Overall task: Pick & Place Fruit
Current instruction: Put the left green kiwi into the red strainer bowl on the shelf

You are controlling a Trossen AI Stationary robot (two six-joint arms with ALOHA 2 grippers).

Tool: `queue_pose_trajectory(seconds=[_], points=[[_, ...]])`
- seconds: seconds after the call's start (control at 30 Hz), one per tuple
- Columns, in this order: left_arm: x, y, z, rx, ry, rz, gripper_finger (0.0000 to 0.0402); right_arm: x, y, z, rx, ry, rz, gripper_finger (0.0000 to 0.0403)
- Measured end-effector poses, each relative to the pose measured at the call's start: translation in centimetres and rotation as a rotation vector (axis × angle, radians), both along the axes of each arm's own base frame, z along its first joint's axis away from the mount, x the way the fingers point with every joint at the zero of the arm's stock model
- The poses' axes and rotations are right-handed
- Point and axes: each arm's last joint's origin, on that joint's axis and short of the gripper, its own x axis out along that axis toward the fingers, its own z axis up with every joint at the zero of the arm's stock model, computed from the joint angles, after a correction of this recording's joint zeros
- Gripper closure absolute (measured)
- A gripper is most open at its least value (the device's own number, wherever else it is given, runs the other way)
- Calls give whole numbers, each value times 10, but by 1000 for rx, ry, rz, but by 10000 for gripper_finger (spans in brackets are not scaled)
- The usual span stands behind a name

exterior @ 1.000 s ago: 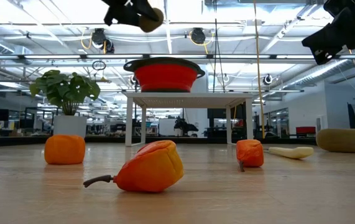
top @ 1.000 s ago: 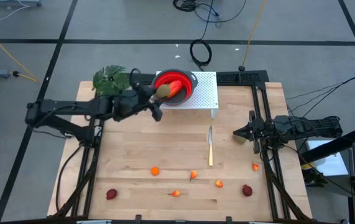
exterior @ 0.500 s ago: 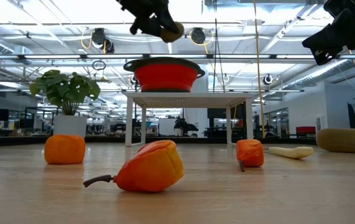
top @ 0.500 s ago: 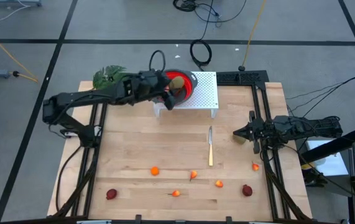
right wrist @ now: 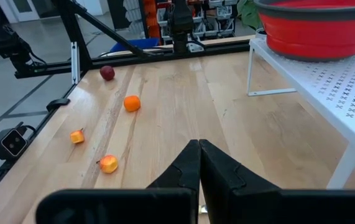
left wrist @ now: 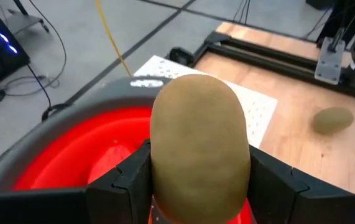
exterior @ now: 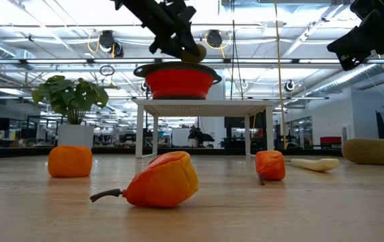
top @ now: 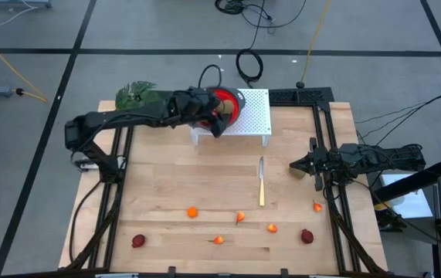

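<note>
My left gripper (left wrist: 199, 186) is clamped on a brown fruit (left wrist: 199, 146), holding it just above the red bowl (top: 232, 108) on the white rack (top: 255, 116). My right gripper (right wrist: 199, 163) waits at the table's right edge, fingers pressed together, empty. 7 small fruits lie near the front edge.

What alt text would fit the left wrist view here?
The left gripper holds a brown oval fruit directly over a red bowl that sits on a white perforated stand. Beyond it, another brown fruit lies on the wooden table.
</note>
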Motion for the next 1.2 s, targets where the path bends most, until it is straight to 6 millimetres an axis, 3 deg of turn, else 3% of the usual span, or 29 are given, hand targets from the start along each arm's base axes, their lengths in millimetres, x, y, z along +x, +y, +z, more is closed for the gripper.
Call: queue_pose_trajectory(seconds=[0.33,0.9,1.2], points=[[-3,0,-15,-66,118,12,201,0,0,0,0,1,0,403],[-4,2,-16,-77,122,7,201,0,0,0,-4,2,1,403],[-10,16,-16,-88,126,39,201,0,0,0,-4,1,1,403]])
